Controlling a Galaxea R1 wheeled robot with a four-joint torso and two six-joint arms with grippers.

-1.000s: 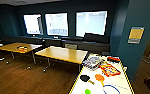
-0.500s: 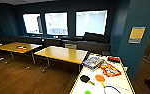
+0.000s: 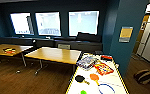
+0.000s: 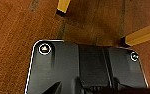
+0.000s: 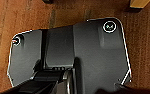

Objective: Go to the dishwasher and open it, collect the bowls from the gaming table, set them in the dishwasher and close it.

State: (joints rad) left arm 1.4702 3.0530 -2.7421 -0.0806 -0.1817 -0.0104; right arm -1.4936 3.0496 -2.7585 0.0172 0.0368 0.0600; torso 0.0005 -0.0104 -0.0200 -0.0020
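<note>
A: Where are the bowls now?

B: They are on the gaming table [image 3: 116,72], the long white-topped one with the yellow edge, at the lower right of the head view. Its long axis runs away from the robot, toward the blue wall. At the near end I see a lime green bowl [image 3: 83,92], cut by the picture's edge, then an orange shape [image 3: 94,77] which may be the orange bowl, and a pale one with a blue rim [image 3: 106,88] just beside it. The game boxes [image 3: 95,65] lie farther along the top.

A: And the grippers, are they holding something?

B: I cannot tell how the jaws stand. In each wrist view I see the robot's own dark plate above the wooden floor [image 4: 13,37], and the fingers are not clear. Nothing seems to be carried, but this is only my judgement.

A: Which arm is nearer to the bowls?

B: I judge the right arm, because the table lies ahead and to the robot's right side. The green bowl is the closest one.

A: Is the dishwasher visible?

B: I cannot point to it here. I see 2 plain wooden tables [image 3: 53,55] on the left and bright windows [image 3: 83,23] behind them.
</note>
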